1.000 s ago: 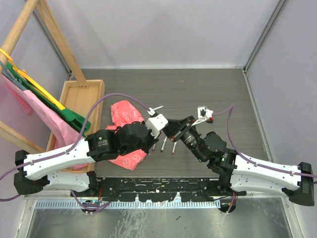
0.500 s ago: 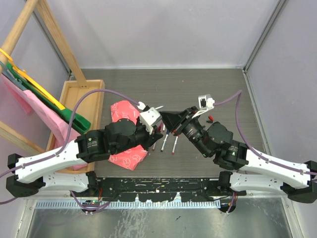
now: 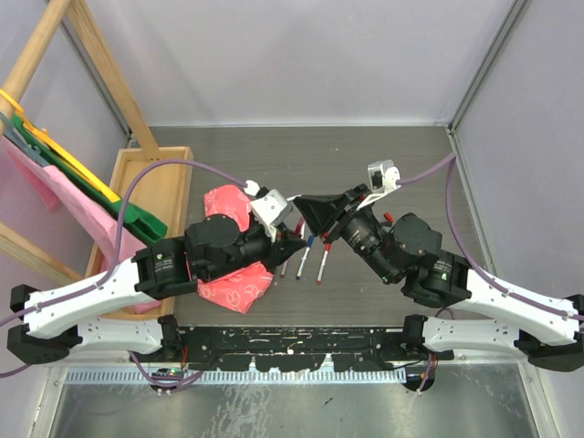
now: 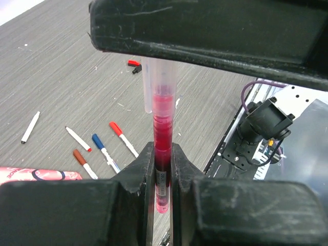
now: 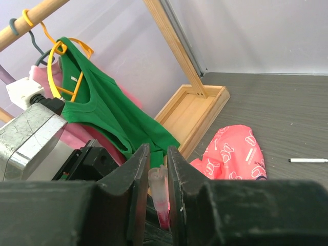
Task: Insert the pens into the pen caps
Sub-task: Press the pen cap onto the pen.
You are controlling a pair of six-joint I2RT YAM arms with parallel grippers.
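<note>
**A:** Where is the pen now?

**B:** It is held up over the grey table, mid-scene. The left gripper is pinched nearly closed low on the red pen. The right gripper, a little wider open, clamps the frosted cap from the other end. The pen's upper end sits inside the cap's mouth, but I can't tell whether it is fully home.

**A:** What could spoil it?

**B:** A skewed push, I'd say. If the two claws aren't on one line, the barrel could jam against the cap wall or pivot in the jaws (smooth round plastic gives flat pads little to bite). Too much force might also slide the pen back through the left grip.

**A:** Materials?

**B:** The pen is a slim, glossy cylinder of translucent red. The cap is a cloudy tube with what looks like a clip down one side. The loose pens, white-barrelled with red, blue and brown ends, lie on the matt, wood-grained tabletop between the arms. Two small caps, one red and one black, lie apart from them, farther right.
</note>
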